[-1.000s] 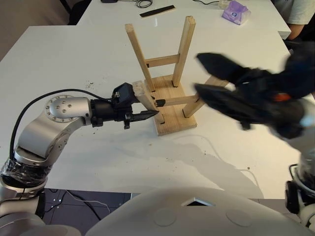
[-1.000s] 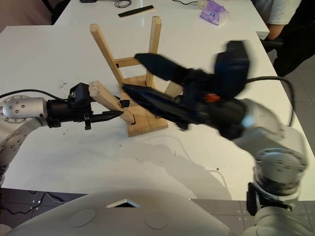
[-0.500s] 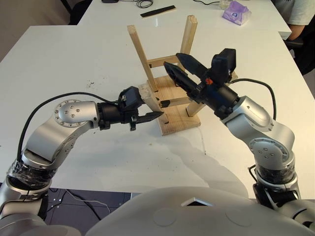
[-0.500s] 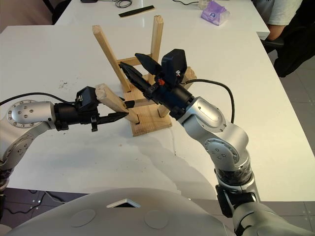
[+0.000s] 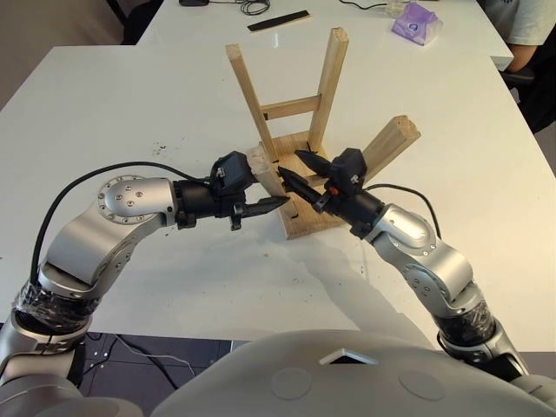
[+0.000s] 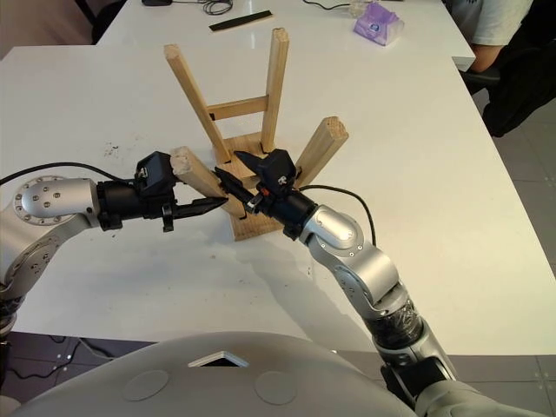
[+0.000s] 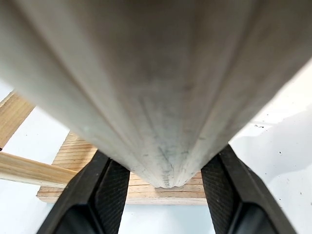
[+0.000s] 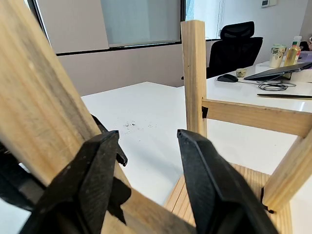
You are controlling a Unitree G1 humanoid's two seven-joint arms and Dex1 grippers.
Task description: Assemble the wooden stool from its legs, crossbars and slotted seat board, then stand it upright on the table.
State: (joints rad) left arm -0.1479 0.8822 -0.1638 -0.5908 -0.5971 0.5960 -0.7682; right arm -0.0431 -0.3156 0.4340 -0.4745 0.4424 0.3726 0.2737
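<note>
The stool (image 5: 300, 156) sits upside down near the middle of the white desk (image 5: 130, 95), its slotted seat board (image 5: 300, 228) flat on the surface and four legs pointing up. The two far legs (image 5: 246, 95) (image 5: 328, 78) stand nearly upright, joined by a crossbar (image 5: 288, 108). The near-left leg (image 5: 261, 165) leans out to the left, and the near-right leg (image 5: 391, 141) splays to the right.

The left gripper (image 5: 271, 198) comes in low from the left, and its jaws are clamped on the near-left leg, one pad on each side (the left wrist view shows the wood filling the gap between them). The right gripper (image 5: 294, 165) comes in from the right over the seat board, just beside that same leg. Its jaws are spread apart and hold nothing. A second crossbar (image 8: 156, 214) runs beneath them, though whether they touch it cannot be told.

The desk's near edge and left edge are well apart from the stool, with broad bare surface on both sides; a scatter of dark specks (image 5: 169, 143) lies to the left. A second desk (image 5: 365, 26) stands behind, carrying a black strip (image 5: 278, 19) and a purple packet (image 5: 416, 21) (any print on it is too small to read).
</note>
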